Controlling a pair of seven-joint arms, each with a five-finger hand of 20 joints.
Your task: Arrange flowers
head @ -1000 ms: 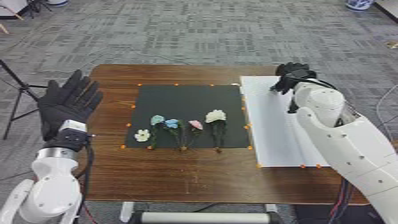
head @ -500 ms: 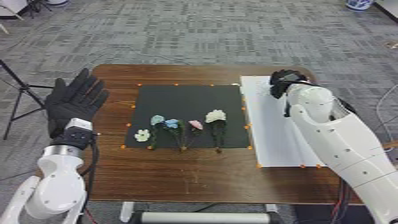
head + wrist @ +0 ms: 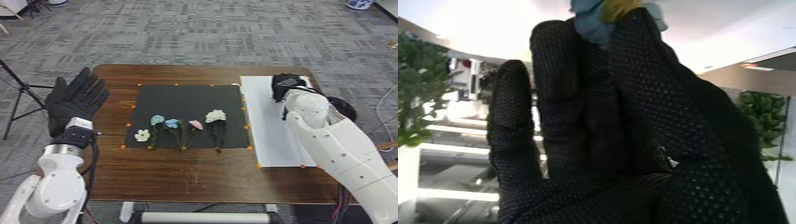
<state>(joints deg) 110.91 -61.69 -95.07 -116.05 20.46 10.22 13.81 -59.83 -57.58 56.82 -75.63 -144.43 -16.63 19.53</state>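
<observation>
Thumb and fingers of the right hand [image 3: 287,86] pinch a blue flower [image 3: 595,24] over the white sheet [image 3: 272,132] near the far right corner of the table [image 3: 178,180], presumably to place it uncrushed.

In the right wrist view, a blue flower [image 3: 590,24] is blurred and cut off by the edge; in the head view, a white sheet [image 3: 266,125] is partly hidden by the right arm [image 3: 333,142].
</observation>
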